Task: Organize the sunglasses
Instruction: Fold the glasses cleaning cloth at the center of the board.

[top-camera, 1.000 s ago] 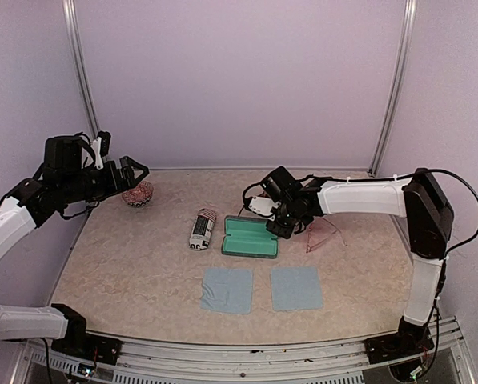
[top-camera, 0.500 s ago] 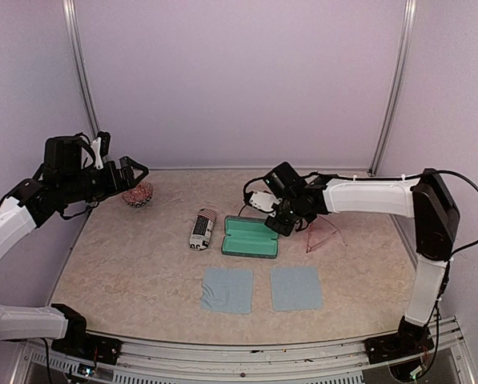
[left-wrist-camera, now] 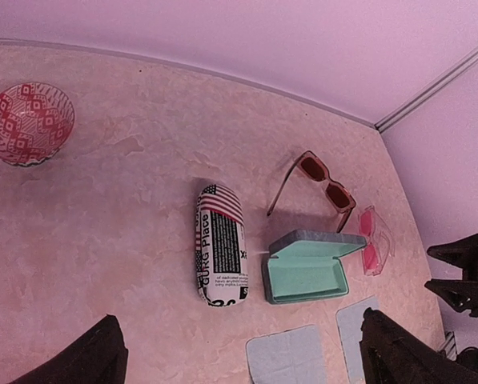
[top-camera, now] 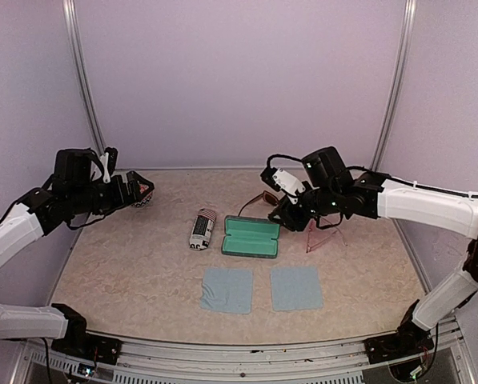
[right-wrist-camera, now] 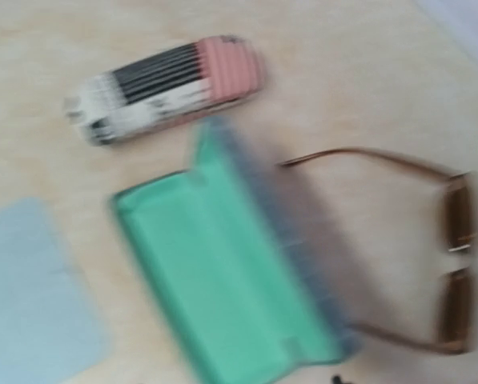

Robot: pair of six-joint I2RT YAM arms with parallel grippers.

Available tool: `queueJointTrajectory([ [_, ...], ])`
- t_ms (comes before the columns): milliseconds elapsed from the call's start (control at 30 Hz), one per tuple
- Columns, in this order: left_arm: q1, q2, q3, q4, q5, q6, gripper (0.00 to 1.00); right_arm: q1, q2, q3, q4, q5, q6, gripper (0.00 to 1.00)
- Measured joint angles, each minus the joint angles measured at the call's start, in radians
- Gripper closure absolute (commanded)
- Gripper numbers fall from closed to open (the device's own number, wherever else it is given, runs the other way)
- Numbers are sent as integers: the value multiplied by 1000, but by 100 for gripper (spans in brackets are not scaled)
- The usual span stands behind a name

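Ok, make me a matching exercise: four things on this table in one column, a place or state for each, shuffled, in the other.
Things:
1. brown sunglasses
2. pink sunglasses
3. case
4. red patterned bowl

Places or states:
A. lying just right of the case
B. at the far left of the table
C. on the far side of the case, temples unfolded
D. lid open, mint-green lining showing

Pairs: 1-C, 2-A, 3-D, 4-B.

Reddish-brown sunglasses (left-wrist-camera: 337, 194), mint-lined case (left-wrist-camera: 307, 272)
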Motion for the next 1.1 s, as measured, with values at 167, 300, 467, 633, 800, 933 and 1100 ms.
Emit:
queueJointTrajectory([
  [167, -26, 14, -5, 4, -10, -3, 1, 7, -2, -111, 36, -132, 118, 56],
  [300, -41, 21, -5, 3, -16, -3, 1, 27, 29, -154, 56, -199, 186, 57],
  [467, -55, 22, -5, 0, -35, 0, 1, 91, 135, -130, 95, -252, 193, 60],
  [633, -59, 19, -5, -8, -58, 5, 1, 133, 259, -55, 95, -261, 138, 62],
  [800, -59, 1, -5, -17, -85, 10, 1, 142, 361, 45, 98, -269, 59, 62],
  [933, -59, -14, -5, -24, -98, 16, 1, 143, 424, 99, 100, -265, 12, 63],
  [1100, -59, -34, -8, -25, -111, 20, 1, 143, 501, 157, 91, -248, -30, 64],
])
